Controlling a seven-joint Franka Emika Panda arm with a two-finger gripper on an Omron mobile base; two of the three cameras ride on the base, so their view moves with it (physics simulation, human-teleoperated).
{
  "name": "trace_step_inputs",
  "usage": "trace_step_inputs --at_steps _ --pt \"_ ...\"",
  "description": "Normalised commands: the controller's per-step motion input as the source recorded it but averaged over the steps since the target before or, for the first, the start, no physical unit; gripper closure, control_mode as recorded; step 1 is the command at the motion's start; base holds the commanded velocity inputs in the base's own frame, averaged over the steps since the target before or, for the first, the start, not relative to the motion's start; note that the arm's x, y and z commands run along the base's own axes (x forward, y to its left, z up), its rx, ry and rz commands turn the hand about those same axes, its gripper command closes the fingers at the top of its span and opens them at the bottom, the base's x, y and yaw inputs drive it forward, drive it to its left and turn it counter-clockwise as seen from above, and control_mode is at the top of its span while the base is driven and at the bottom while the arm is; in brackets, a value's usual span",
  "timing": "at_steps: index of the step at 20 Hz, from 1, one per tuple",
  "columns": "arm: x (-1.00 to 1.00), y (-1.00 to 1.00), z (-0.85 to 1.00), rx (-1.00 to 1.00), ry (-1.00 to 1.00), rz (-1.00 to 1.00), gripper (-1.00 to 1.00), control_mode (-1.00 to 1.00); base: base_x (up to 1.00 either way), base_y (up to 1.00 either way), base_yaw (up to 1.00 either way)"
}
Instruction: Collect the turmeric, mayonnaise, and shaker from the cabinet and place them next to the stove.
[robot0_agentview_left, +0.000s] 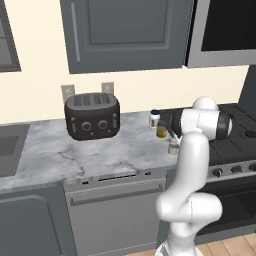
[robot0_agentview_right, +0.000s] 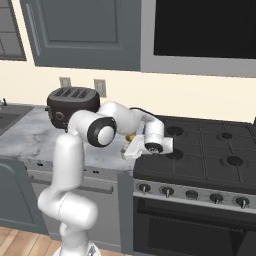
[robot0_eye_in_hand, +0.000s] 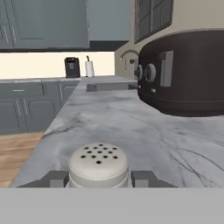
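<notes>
Tool clamps the shaker at the bench's stove-side edge, near turmeric and mayonnaise.

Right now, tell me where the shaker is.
The shaker sits between the gripper's fingertips on the marble counter, by the stove's left edge, just in front of the turmeric and mayonnaise.
</notes>
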Motion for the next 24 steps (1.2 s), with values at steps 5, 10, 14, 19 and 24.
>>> trace_step_inputs --at_steps 5,10,14,19,24 --pt "0.01 0.01 -0.31 0.00 0.00 0.04 -1.00 -1.00 0.00 0.00 0.00" --pt "0.00 0.06 -0.22 0.00 0.00 0.03 -1.00 -1.00 0.00 0.00 0.00" --pt "0.01 0.00 0.00 0.00 0.00 0.02 -1.00 -1.00 0.00 0.00 0.00" --pt "0.00 -0.01 0.06 0.00 -0.02 0.01 -1.00 -1.00 0.00 0.00 0.00" --pt "-0.24 -0.03 0.40 0.00 -0.07 0.00 -1.00 -1.00 0.00 0.00 0.00"
